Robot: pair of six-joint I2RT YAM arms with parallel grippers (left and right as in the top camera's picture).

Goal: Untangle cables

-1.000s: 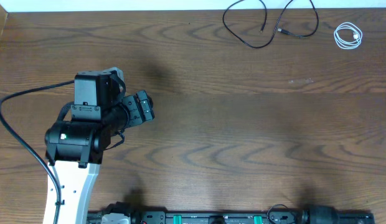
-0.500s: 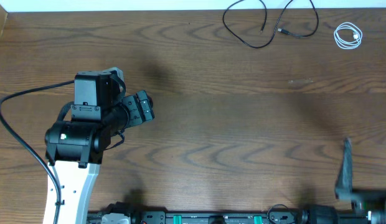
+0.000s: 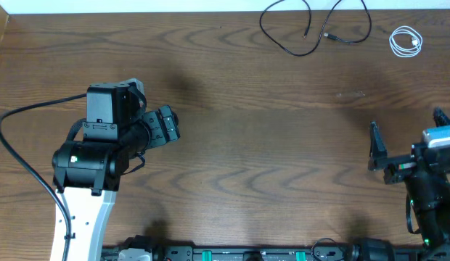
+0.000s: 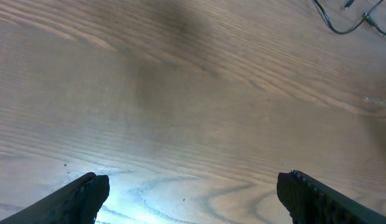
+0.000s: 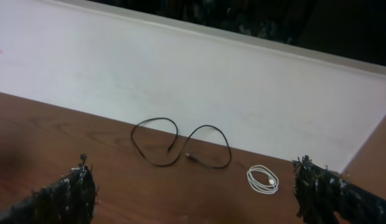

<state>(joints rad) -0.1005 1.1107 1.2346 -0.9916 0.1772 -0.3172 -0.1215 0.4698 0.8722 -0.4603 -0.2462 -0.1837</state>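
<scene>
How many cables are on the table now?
2: one black cable looped at the far edge, a coiled white cable farther right.

Wooden table (image 3: 268,130), black cable (image 3: 294,54), coiled white cable (image 3: 406,41)
</scene>
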